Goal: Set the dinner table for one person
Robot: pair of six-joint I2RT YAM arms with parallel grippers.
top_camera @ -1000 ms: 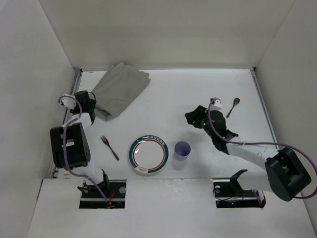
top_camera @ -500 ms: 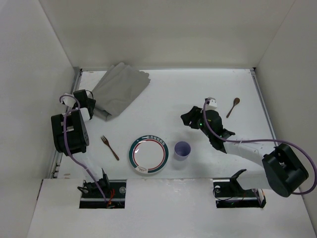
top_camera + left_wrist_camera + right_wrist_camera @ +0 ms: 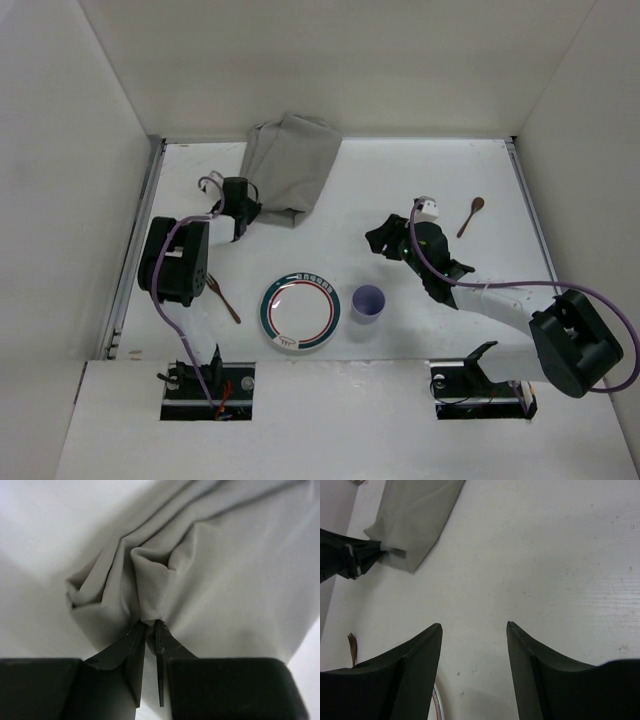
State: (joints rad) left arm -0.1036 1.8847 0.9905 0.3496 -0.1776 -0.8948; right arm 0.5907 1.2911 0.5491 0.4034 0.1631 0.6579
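My left gripper [image 3: 150, 625] is clenched on a bunched corner of the grey cloth mat [image 3: 290, 170]. It lies just left of centre at the back of the dinner table [image 3: 400, 175], the rigid white surface beneath everything. The cloth looks limp and light, so I judge an edge pinch suits it. Next come fork [image 3: 222, 298], plate [image 3: 300, 314] with unreadable rim lettering, and cup [image 3: 367, 302]. My right gripper [image 3: 474, 625] hangs released, with the spoon [image 3: 470, 216] beyond.
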